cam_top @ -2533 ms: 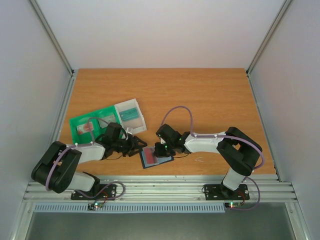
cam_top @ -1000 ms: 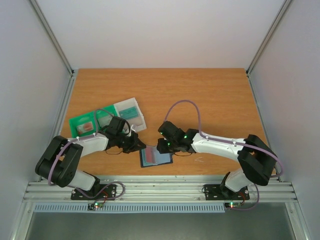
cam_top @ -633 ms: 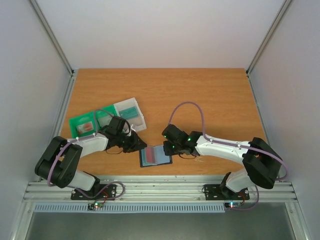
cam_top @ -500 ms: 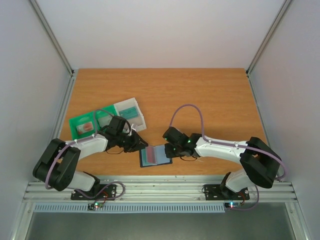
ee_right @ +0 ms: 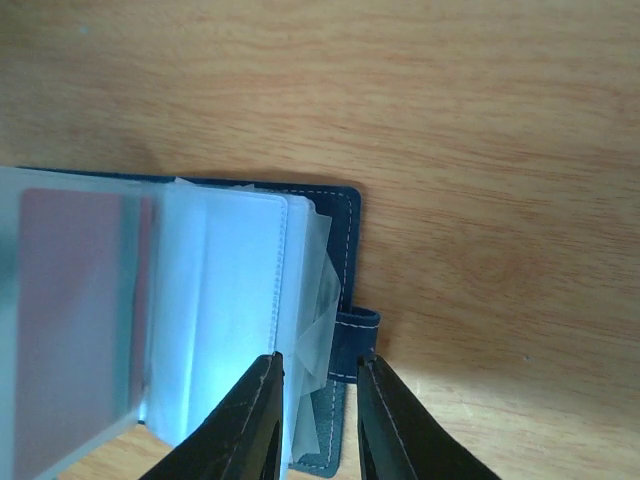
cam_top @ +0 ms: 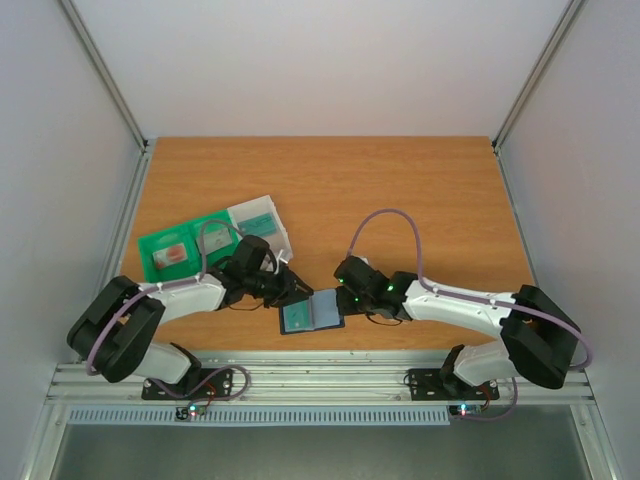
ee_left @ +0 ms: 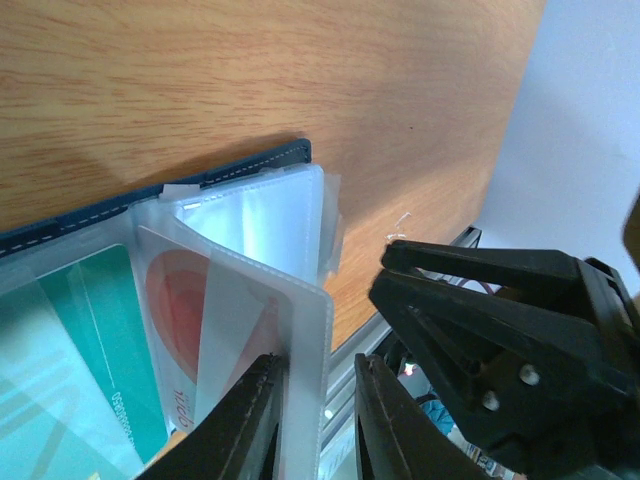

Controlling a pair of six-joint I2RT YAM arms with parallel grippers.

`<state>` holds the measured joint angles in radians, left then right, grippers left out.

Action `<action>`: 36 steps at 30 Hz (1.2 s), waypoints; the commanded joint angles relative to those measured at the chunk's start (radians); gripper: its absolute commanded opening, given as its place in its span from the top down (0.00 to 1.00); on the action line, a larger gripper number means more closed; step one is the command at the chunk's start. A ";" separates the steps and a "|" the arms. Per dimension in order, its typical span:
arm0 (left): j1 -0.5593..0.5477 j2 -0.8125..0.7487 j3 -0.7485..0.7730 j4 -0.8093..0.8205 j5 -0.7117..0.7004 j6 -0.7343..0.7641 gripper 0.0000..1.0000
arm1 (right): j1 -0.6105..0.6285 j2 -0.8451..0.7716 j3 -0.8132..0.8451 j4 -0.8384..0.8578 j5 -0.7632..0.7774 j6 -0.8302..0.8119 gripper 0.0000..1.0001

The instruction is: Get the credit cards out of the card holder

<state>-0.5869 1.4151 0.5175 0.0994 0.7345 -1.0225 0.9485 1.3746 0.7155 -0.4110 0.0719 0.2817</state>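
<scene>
Fingers of the left gripper stand slightly apart astride one clear sleeve edge; the right gripper's likewise straddle the opposite leaves. On the wooden table, one green bin and one white bin, beside the left arm, hold two cards and one card respectively. Between both grippers lies the open card holder, with two credit cards sleeved inside: teal and red-marked.

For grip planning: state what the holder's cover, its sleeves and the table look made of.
The cover: dark navy leather or imitation, matte, with pale stitching along its edge. The sleeves: clear, soft, glossy plastic; a card shows through one, and they bend. The table: wood or wood-look laminate, smooth, with an even orange-brown grain.
</scene>
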 commanded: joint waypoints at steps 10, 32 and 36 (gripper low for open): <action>-0.033 0.019 0.039 0.057 -0.045 -0.026 0.71 | 0.000 -0.147 -0.004 -0.077 0.043 0.032 0.76; -0.033 0.039 0.006 -0.009 -0.149 0.020 0.67 | -0.006 -0.028 0.034 0.061 -0.130 0.053 0.81; -0.033 0.047 0.022 -0.037 -0.171 0.029 0.67 | -0.011 0.023 0.040 0.112 -0.149 0.063 0.83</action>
<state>-0.6140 1.4464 0.5373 0.0273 0.5911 -0.9981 0.9459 1.3510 0.7231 -0.3695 -0.0479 0.3229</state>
